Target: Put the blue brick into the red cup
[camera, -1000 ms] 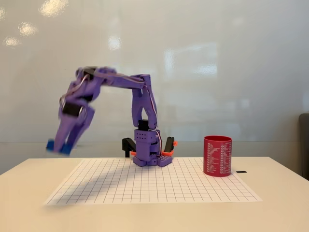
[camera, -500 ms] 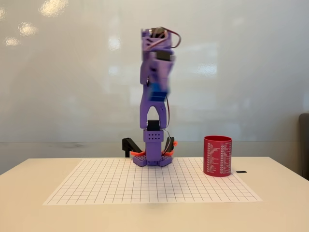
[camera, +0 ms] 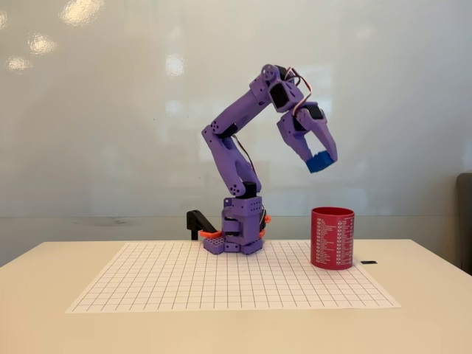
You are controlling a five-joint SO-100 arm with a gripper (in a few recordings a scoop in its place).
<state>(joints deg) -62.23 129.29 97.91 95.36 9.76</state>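
I have the blue brick (camera: 318,162) clamped at the tip of my pincer (camera: 321,160), right of centre in the frame, well above the desk (camera: 221,328). The red cup (camera: 332,237) stands upright at the right edge of the grid mat (camera: 184,284), in the lower right of the frame, its mouth open upward. In this side-on view the brick hangs above the cup's left rim, a little short of the centre, with clear air between them.

The step in hand, as I judge it, is carrying the brick over the cup and letting it go. To do it well I should swing a little further to the right of the frame until the brick sits over the middle of the opening, then lower until it is just above the rim before I part my fingers. Dropping from this height risks a bounce off the rim. This one camera cannot tell me how I line up front to back, so I should go down slowly and keep clear of the cup's wall, which would likely tip or slide if nudged.
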